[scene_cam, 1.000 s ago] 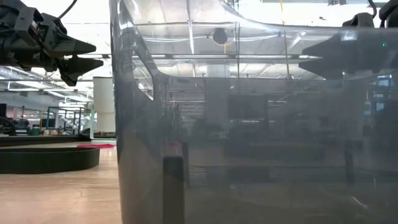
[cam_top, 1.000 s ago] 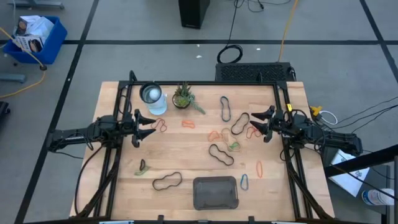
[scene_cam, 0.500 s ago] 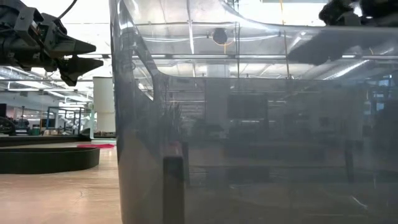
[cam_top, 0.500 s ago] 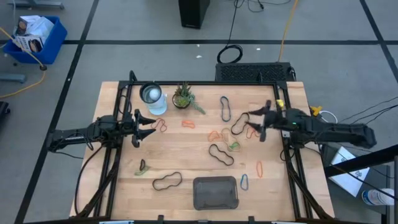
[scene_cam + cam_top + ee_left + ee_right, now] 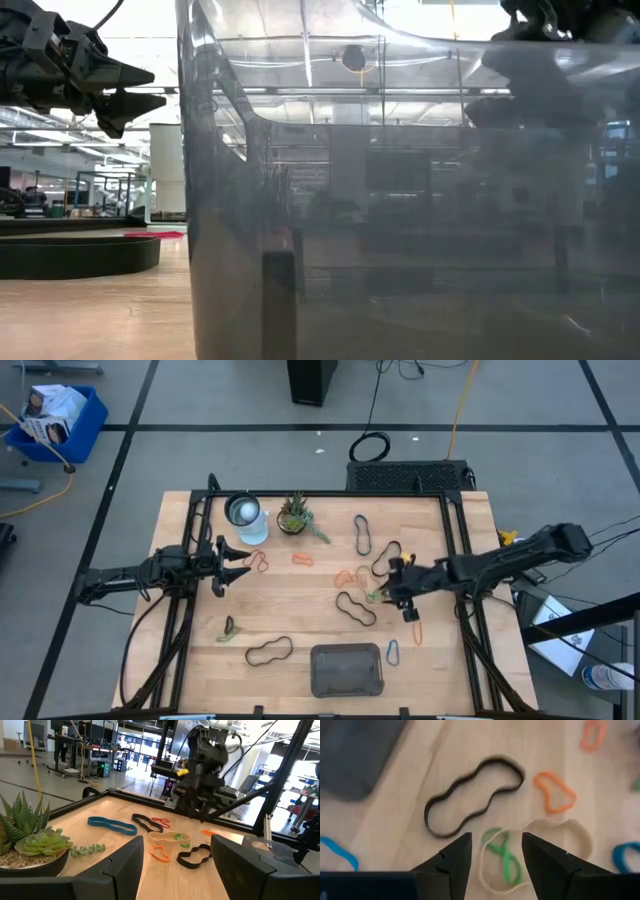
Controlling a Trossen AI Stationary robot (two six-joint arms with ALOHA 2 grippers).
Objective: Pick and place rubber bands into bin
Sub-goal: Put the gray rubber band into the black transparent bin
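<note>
Rubber bands (image 5: 355, 607) lie scattered across the wooden table (image 5: 300, 620), most of them right of centre. There's a wavy black loop (image 5: 472, 795) in the middle, with a small green band (image 5: 503, 852) twisted inside a pale tan one (image 5: 555, 837) right beside it, and an orange loop (image 5: 555, 792) just past those. A long blue band (image 5: 362, 534) sits toward the far edge, another black wavy one (image 5: 386, 557) next to it, and a little orange one (image 5: 417, 627) and a blue one (image 5: 393, 652) lie nearer the front. Over on the left side, a big black band (image 5: 269, 651) and a small dark one (image 5: 229, 627).

The bin (image 5: 347, 669), dark grey with rounded corners, sits at the front edge of the table, centre, and I see nothing in it from above.

Right gripper (image 5: 397, 596) is stretched out over the cluster, pointing down, fingers (image 5: 451, 857) apart with the green and tan bands showing in the gap between them. Nothing gripped.

Left gripper (image 5: 232, 560) hangs above the left side of the table, jaws spread wide and empty, near a red band (image 5: 258, 561).

At the far edge stand a small potted succulent (image 5: 294, 515) and a clear glass (image 5: 244, 515). The low view is mostly blocked by a translucent grey wall right against the lens.
</note>
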